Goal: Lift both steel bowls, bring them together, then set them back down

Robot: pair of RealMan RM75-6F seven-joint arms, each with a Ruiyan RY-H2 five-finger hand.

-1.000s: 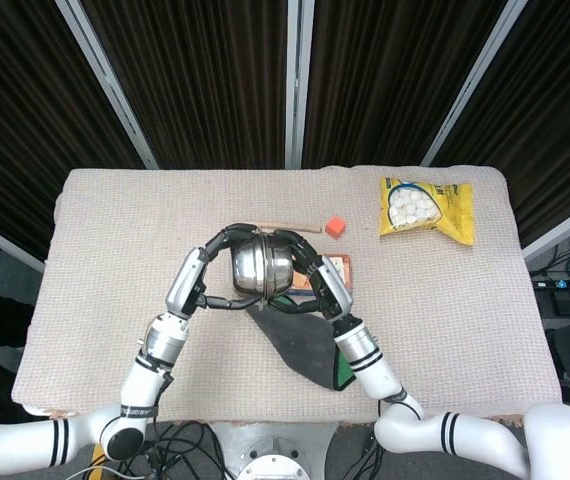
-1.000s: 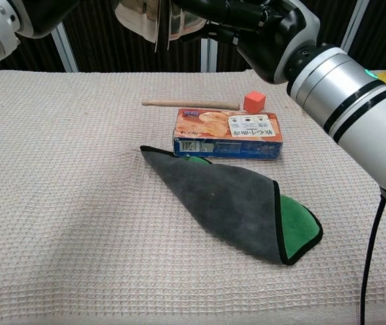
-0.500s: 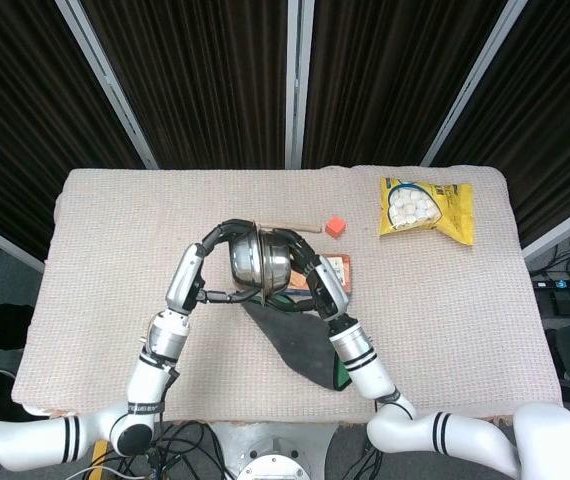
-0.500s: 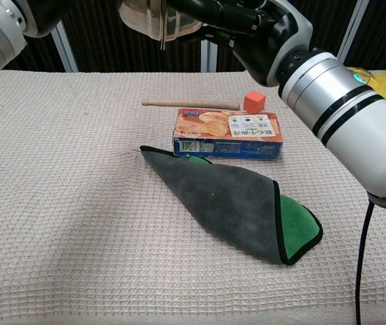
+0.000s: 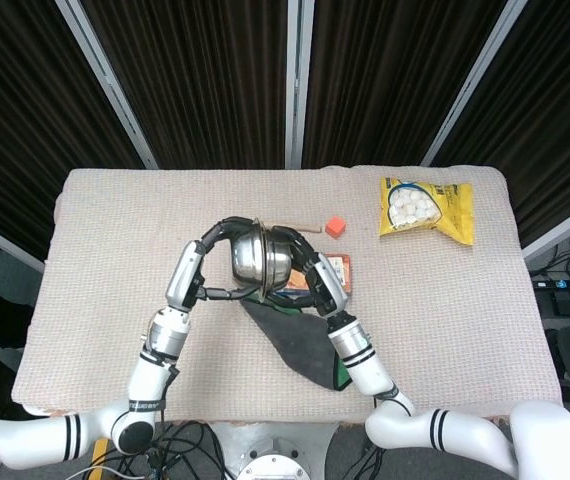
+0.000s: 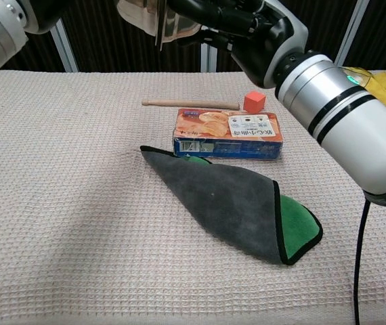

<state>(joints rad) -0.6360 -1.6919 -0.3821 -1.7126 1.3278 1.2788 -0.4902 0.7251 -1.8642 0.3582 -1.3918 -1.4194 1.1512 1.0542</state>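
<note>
Two steel bowls hang in the air above the middle of the table, rims pressed together edge-on. My left hand [image 5: 217, 240] grips the left bowl [image 5: 245, 258] from outside, fingers curled around its far and near sides. My right hand [image 5: 302, 268] holds the right bowl [image 5: 278, 260] from the other side. In the chest view only the bowls' lower parts show at the top edge: the left bowl [image 6: 137, 15], the right bowl [image 6: 181, 26], and my right hand [image 6: 217, 12] wrapped behind it. My left hand is mostly cut off there.
Under the bowls on the beige table [image 5: 115, 230] lie an orange cracker box [image 6: 227, 133] and a grey-and-green cloth [image 6: 237, 203]. A wooden stick [image 6: 189, 103] and a red cube [image 6: 254, 102] lie behind. A yellow snack bag [image 5: 425, 208] sits at the far right.
Both hands have carried the joined bowls a little farther from me. The bowls stay pressed together. Nothing on the table has moved.
</note>
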